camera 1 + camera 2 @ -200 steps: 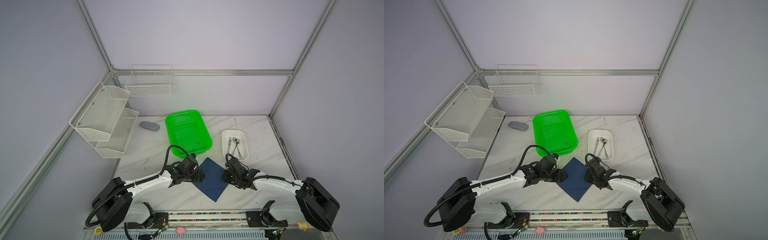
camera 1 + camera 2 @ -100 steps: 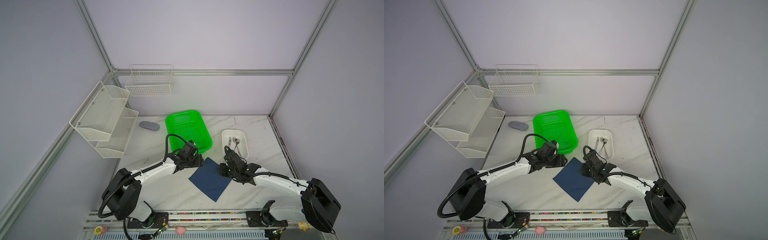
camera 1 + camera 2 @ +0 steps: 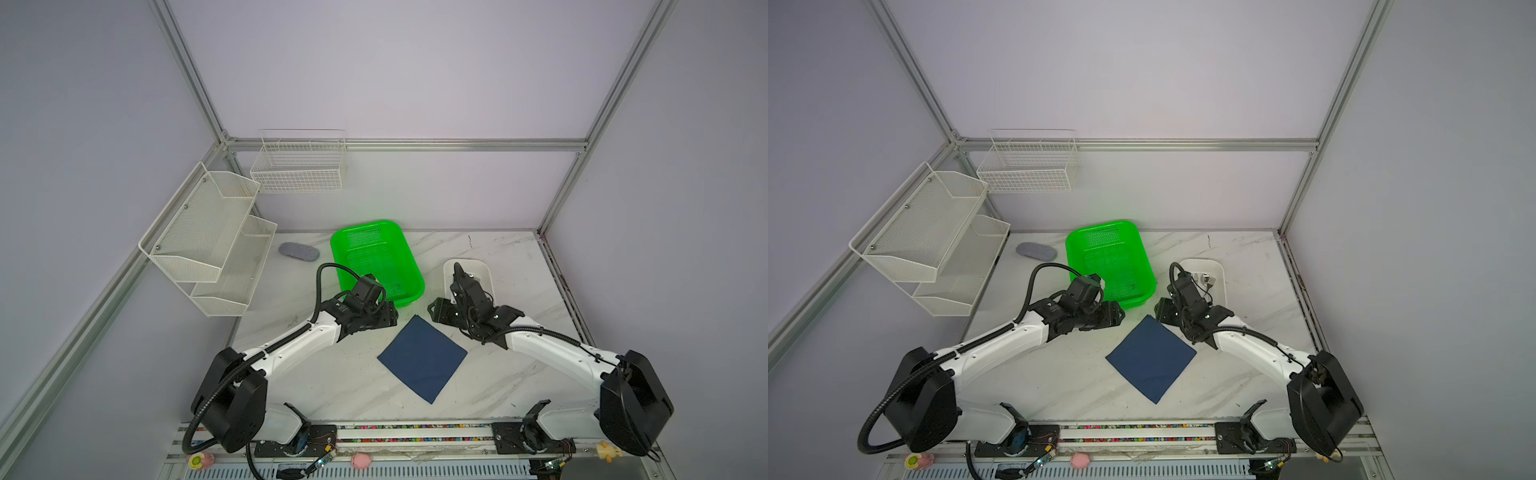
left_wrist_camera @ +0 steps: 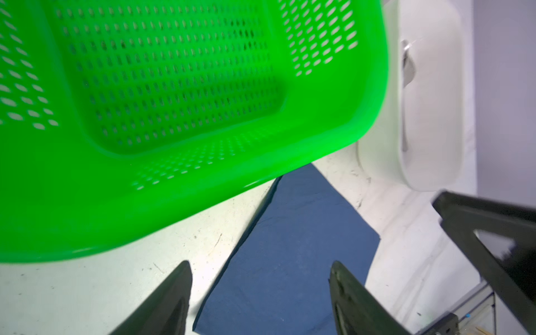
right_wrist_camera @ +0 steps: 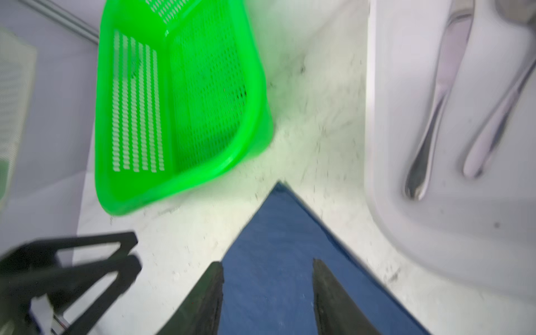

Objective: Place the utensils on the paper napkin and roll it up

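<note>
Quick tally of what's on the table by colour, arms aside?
Green basket: 1
Navy paper napkin: 1
White tray: 1
Grey oval pad: 1
Silver utensils: 3 visible, tray partly hidden
Total: 7 visible

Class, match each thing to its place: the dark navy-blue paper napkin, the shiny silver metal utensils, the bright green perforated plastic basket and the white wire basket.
Things
1. dark navy-blue paper napkin
2. shiny silver metal utensils
3. bright green perforated plastic basket
4. white wire basket

Places
A. hung on the back wall
B. spread flat on the marble table, nearest its front edge
C. in the white rectangular tray
D. on the table, behind the napkin, left of the tray

Pairs: 1-B, 2-C, 3-D, 4-A
</note>
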